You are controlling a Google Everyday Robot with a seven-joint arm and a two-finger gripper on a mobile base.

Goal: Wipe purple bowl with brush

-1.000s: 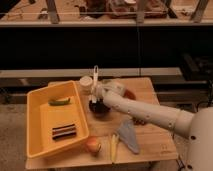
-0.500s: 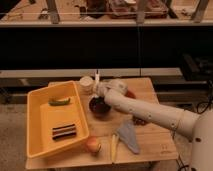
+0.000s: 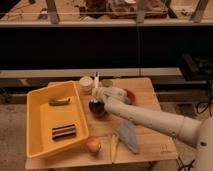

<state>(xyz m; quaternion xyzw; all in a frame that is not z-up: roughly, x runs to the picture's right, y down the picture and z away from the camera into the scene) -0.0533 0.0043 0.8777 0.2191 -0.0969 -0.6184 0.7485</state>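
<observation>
hand [image 3: 97, 95] holds slim brush [image 3: 96, 79] upright over round purple bowl [image 3: 99, 110]

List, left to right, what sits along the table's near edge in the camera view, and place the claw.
Yellow tray → round orange fruit → pale yellow strip → blue-grey cloth. The claw is farther back, holding the brush upright over the purple bowl.
</observation>
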